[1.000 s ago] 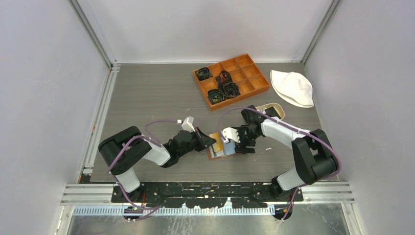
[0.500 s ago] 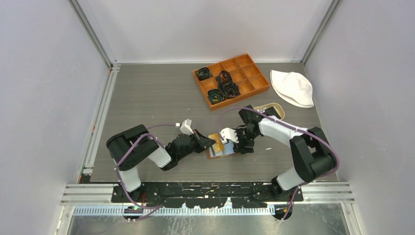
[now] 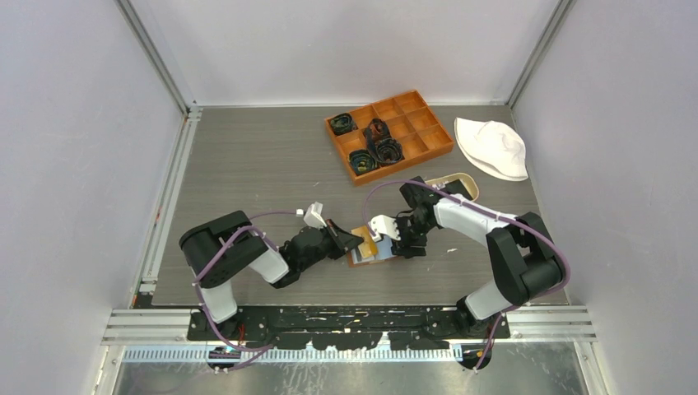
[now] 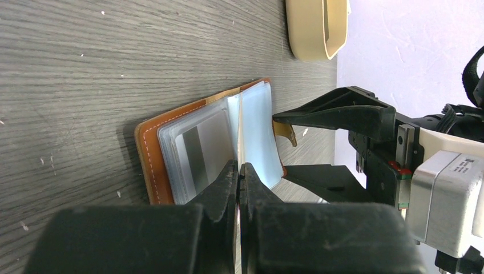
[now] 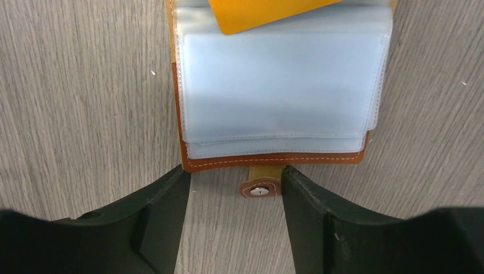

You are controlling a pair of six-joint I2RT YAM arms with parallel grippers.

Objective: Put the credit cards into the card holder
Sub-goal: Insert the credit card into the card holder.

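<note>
The card holder (image 3: 374,254) lies open on the table, brown leather with clear sleeves (image 5: 279,85). My left gripper (image 3: 354,239) is at its left edge, shut on an orange credit card (image 3: 367,239). In the left wrist view the gripper (image 4: 238,165) holds the card edge-on (image 4: 239,123) over the sleeves of the card holder (image 4: 147,157). The card's orange corner (image 5: 257,14) shows over the sleeves in the right wrist view. My right gripper (image 5: 235,171) is open at the holder's right edge, with the snap tab (image 5: 261,185) between its fingers. Another card is in a sleeve of the holder.
An orange compartment box (image 3: 389,134) with dark rolled items stands at the back. A white hat (image 3: 492,146) lies at the back right. A beige oval tray (image 3: 458,185) sits just behind the right arm and also shows in the left wrist view (image 4: 317,25).
The left arm's elbow has swung right. Its gripper stays at the holder's left edge with the card. The right gripper has barely moved.
</note>
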